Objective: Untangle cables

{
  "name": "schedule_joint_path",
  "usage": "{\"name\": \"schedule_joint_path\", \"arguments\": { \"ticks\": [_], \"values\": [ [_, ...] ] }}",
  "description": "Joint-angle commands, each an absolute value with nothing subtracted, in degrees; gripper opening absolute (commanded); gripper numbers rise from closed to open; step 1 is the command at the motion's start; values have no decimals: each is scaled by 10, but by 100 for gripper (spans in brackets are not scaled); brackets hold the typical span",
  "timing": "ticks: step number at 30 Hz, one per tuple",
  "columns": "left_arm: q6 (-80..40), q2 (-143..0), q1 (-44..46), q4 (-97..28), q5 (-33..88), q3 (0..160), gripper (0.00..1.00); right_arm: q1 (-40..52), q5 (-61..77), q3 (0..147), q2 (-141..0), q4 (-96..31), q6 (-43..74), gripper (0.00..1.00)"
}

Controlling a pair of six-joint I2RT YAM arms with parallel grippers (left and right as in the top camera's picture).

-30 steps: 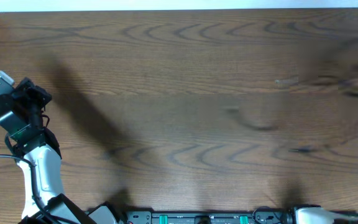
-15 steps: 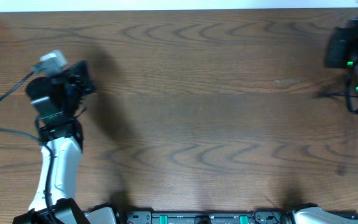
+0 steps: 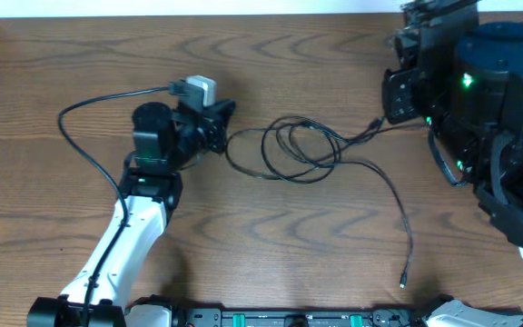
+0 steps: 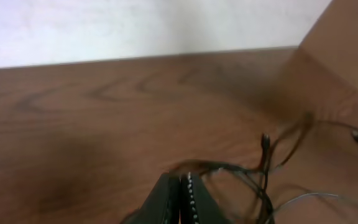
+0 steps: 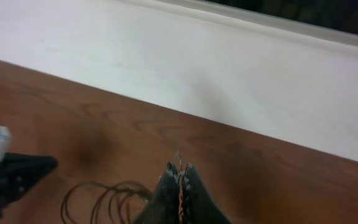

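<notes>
A tangle of thin black cables (image 3: 291, 145) lies in loops at the table's middle. One strand trails down to a plug end (image 3: 404, 282) at the front. My left gripper (image 3: 225, 125) sits at the loops' left edge. In the left wrist view its jaws (image 4: 182, 180) are shut, with a black cable (image 4: 253, 177) lying on the table behind their tip. My right gripper (image 5: 180, 169) is shut with a thin bit poking out of its tip. A strand with a plug (image 3: 375, 122) leads to the right arm (image 3: 466, 91). The loops also show in the right wrist view (image 5: 101, 194). The white cable does not show clearly.
The right arm's bulk fills the top right corner and hides the table under it. The left arm (image 3: 125, 245) runs from the front left toward the middle, with its own thick wire (image 3: 89, 104) arching left. A pale wall (image 5: 229, 74) borders the far table edge.
The left arm swung from the far left edge to the middle. The right arm came in large at the top right. The black cable tangle now shows mid-table, where none showed before.
</notes>
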State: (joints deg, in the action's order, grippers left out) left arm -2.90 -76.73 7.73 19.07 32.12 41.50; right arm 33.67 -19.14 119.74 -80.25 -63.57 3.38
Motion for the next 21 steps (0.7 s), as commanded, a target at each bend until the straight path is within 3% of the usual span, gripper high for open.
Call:
{"name": "schedule_joint_path", "arguments": {
  "ticks": [1, 5, 7, 8, 10, 15, 21],
  "values": [
    [23, -775, 90, 168, 304, 423, 15, 342, -211, 1202, -812, -662, 23, 14],
    [29, -775, 90, 164, 304, 423, 55, 340, -225, 1202, -830, -733, 43, 48],
    [36, -775, 90, 164, 304, 423, 66, 337, -227, 1196, -846, -772, 55, 70],
    [42, -775, 90, 163, 304, 423, 70, 336, -227, 1189, -855, -789, 63, 74],
    [57, -775, 90, 163, 304, 423, 73, 334, -228, 1170, -872, -808, 78, 81],
    [98, -775, 90, 155, 302, 423, 73, 334, -228, 1070, -900, -777, 103, 86],
    [109, -775, 90, 150, 160, 423, 72, 333, -224, 877, -905, -608, 148, 94]
  ]
}}
